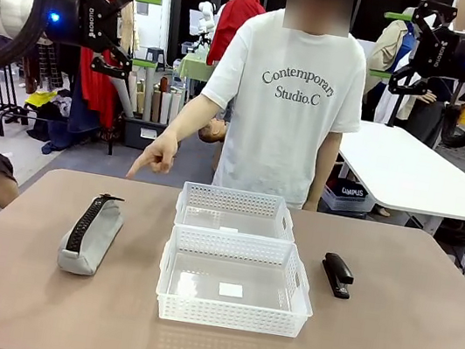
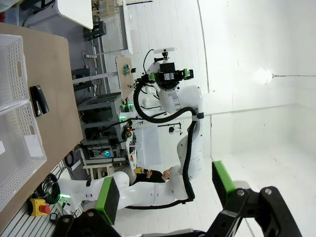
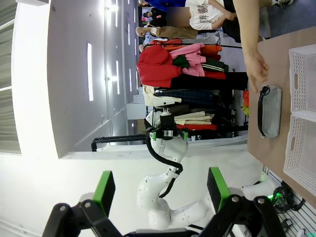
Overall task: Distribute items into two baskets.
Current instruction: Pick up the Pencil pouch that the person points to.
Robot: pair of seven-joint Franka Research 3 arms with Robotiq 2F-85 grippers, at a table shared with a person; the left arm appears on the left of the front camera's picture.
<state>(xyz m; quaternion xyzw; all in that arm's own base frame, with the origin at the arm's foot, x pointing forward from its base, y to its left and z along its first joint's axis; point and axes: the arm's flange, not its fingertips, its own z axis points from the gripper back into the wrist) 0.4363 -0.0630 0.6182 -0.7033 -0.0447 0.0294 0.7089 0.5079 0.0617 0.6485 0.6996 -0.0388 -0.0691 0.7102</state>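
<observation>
Pouch (image 1: 90, 234), grey with a black zip, lies on the table (image 1: 400, 343) left of both baskets in my front view. Stapler (image 1: 337, 273) sits right of them, just beside the larger basket (image 1: 230, 314). The smaller basket (image 1: 237, 200) is right behind it; can't tell if the walls touch. The person's hand (image 1: 157, 158) points a finger down near the pouch's far end, apart from it. Left gripper (image 1: 146, 32) and right gripper (image 1: 387, 45) hang high, jaws spread wide, nothing held.

Left wrist view: my green pads (image 2: 107, 200) stand wide apart. Stapler lies beside the baskets, both cropped by the picture edge.

Right wrist view: pads (image 3: 103, 190) wide apart. Pouch is on the table and the hand overlaps its end, contact unclear. Baskets are cut off at the edge.
</observation>
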